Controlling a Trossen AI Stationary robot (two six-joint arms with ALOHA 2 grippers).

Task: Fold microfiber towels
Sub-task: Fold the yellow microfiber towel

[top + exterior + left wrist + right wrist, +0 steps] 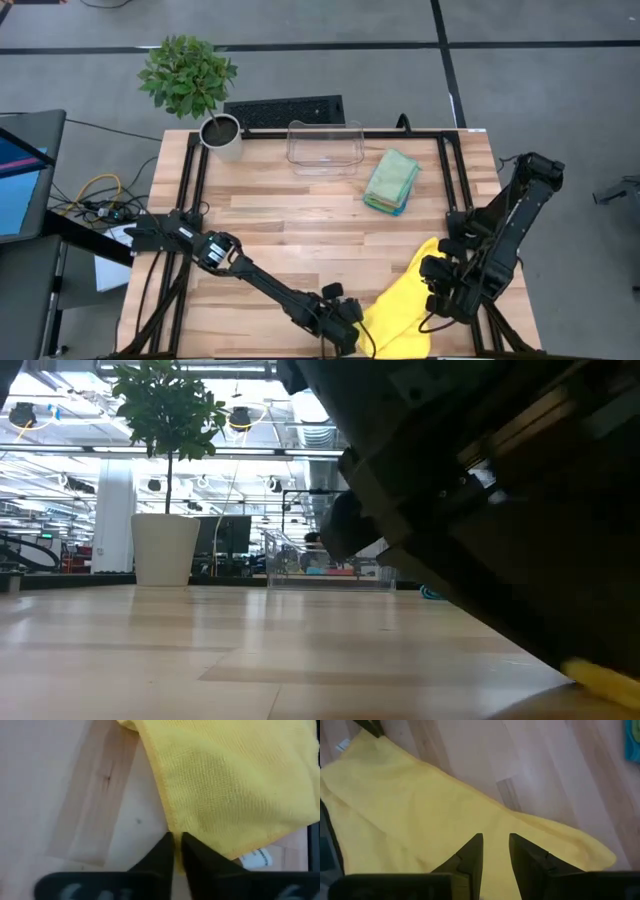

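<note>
The wooden table (290,215) carries a yellow towel (400,305), folded towels (391,181), clear bin (325,146) and potted plant (222,135).
</note>
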